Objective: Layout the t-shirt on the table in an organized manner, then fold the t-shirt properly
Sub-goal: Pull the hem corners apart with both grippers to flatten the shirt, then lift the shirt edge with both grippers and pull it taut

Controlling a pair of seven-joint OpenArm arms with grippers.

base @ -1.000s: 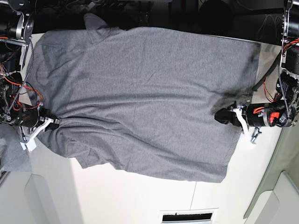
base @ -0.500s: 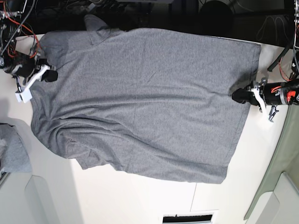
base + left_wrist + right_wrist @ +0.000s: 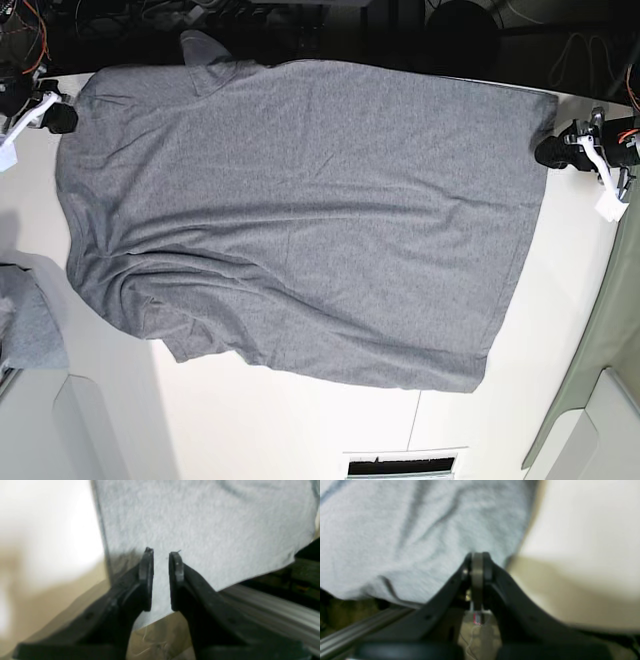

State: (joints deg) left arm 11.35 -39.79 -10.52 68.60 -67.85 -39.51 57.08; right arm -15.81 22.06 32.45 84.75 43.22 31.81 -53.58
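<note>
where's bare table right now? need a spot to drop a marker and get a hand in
Free: the strip of table between the t-shirt and the dark slot, and the patch beside the hem toward the grey-green panel. Crowded: the far corners, where the left claw and right claw sit at the cloth, and near the spare grey cloth.

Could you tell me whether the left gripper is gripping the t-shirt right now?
Apart. The left wrist view shows the left gripper with jaws parted, the t-shirt visible through the gap, nothing pinched.

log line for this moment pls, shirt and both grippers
t-shirt: spread on table, wrinkled by one sleeve | left gripper: jaws parted over shirt edge, nothing held | right gripper: shut at shirt edge
</note>
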